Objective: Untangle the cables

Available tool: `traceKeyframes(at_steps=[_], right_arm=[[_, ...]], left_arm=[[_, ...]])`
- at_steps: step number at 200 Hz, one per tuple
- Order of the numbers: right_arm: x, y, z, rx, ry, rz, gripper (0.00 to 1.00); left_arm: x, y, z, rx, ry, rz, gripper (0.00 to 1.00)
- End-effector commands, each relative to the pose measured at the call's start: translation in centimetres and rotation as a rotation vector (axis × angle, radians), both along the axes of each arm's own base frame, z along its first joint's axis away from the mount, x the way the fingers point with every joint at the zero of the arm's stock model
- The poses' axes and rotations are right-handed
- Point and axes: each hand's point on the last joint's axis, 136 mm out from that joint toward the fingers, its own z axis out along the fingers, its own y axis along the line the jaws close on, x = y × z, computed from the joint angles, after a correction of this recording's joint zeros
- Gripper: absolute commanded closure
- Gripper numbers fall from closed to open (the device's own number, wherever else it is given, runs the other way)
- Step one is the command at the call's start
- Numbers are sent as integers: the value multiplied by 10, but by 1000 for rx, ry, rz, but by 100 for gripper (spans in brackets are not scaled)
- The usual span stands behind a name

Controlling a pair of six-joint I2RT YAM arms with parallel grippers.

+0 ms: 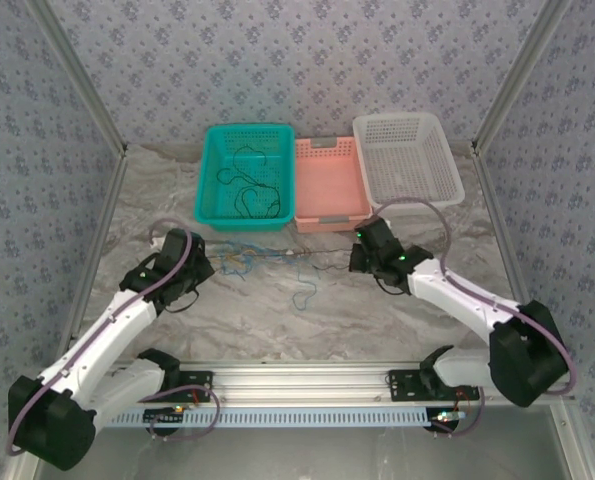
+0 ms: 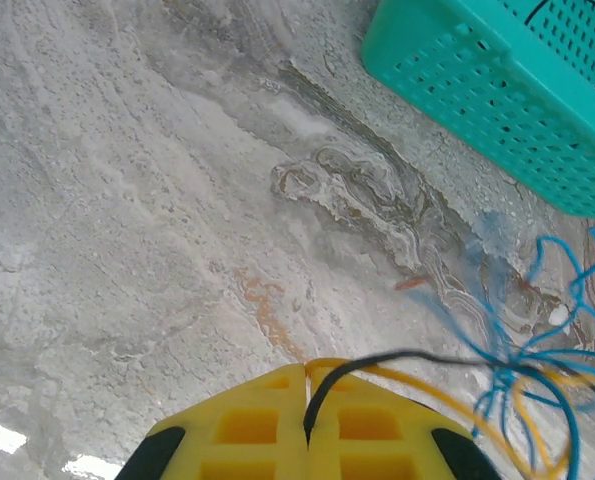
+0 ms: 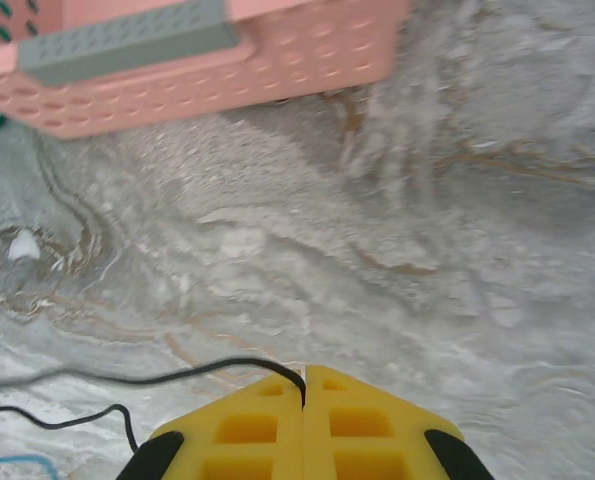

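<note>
The left gripper (image 2: 306,378) and right gripper (image 3: 304,378) each pinch a black cable (image 2: 397,353) tight. Pull apart slowly, so the blue cable (image 2: 537,300) at lower right slips free.

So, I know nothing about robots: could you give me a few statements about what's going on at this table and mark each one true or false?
1. The left claw is shut on a black cable. True.
2. The white basket holds loose black cables. False: the loose black cables lie in the teal basket.
3. The right claw pinches a black strand. True.
4. The blue cable lies inside the pink basket. False: it lies tangled on the table, between the two claws.
5. The pink basket stands between the teal one and the white one. True.
</note>
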Motion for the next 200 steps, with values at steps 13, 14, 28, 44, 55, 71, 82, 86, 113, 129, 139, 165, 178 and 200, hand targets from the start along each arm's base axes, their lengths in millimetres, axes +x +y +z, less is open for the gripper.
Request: traceKeyframes(at_steps=[13,14,28,44,55,71,82,86,113,129,139,165,178,200], right_arm=[[-17,-42,-3,-39,61,-78,100],[-17,-44,-4,-39,63,-83,100],[-21,-59,-6,-30,76,-121,100],[-24,-74,-7,-11,79,-157,100],[-27,-83,-7,0,79,-180,100],[-29,-92,-7,16,79,-205,100],[-30,-92,-8,24,82,-207,100],[-29,-91,-8,29,81,-202,100],[-27,-76,-17,46,110,-156,100],[-26,-63,-27,55,147,-116,100],[-26,-57,-33,53,171,-96,100],[-28,-44,-36,39,169,-70,63],[-32,-38,-27,24,133,-70,50],[-41,-21,1,40,26,-78,39]], left_arm=[[4,10,10,53,4,27,100],[4,11,10,55,4,29,100],[4,18,15,83,-8,55,100],[1,26,17,120,6,68,100],[2,28,18,129,6,68,100],[4,27,15,123,18,61,100],[5,23,12,112,24,47,100],[6,21,10,104,26,39,100],[18,-17,-1,-42,3,-88,100],[21,-40,-2,-93,-5,-168,100],[21,-53,-1,-109,-13,-215,100],[19,-74,4,-138,-2,-272,100],[17,-81,6,-157,-3,-290,100],[12,-88,11,-188,-4,-307,100]])
